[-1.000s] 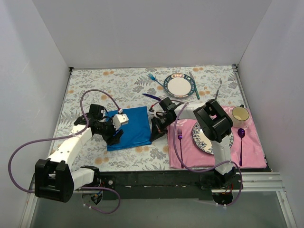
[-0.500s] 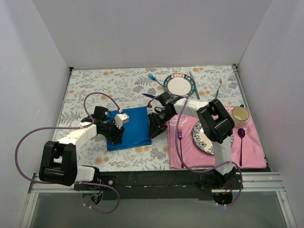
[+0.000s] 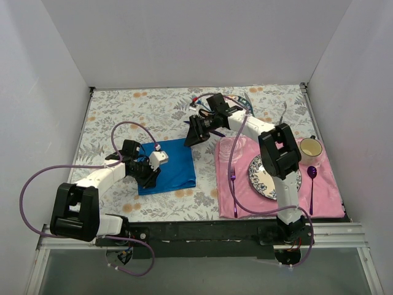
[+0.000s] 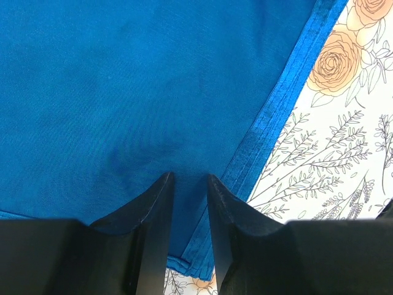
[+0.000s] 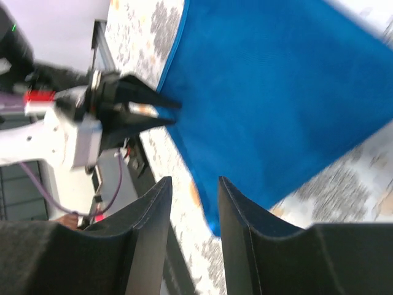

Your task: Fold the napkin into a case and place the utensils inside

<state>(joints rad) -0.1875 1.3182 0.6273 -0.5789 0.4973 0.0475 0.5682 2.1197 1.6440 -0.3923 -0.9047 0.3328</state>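
The blue napkin (image 3: 175, 163) lies folded into a rough square on the floral tablecloth. My left gripper (image 3: 149, 175) is pressed onto its near-left part. In the left wrist view the napkin (image 4: 153, 80) fills most of the frame, and the left gripper (image 4: 189, 178) has narrowed onto the hemmed edge, with cloth between the jaws. My right gripper (image 3: 190, 136) hangs open and empty above the napkin's far right corner. Its wrist view looks across the napkin (image 5: 276, 92). The right gripper (image 5: 194, 181) holds nothing. Some utensils are partly hidden behind the right arm.
A pink placemat (image 3: 325, 196) at the right carries a patterned plate (image 3: 264, 181), a magenta fork (image 3: 233, 184), a purple spoon (image 3: 312, 178) and a cup (image 3: 311, 147). The right arm crosses over another plate at the back. White walls enclose the table.
The right gripper opened, left the napkin's right edge and swung up toward the far side. The left gripper's jaws narrowed on the napkin and it barely moved.
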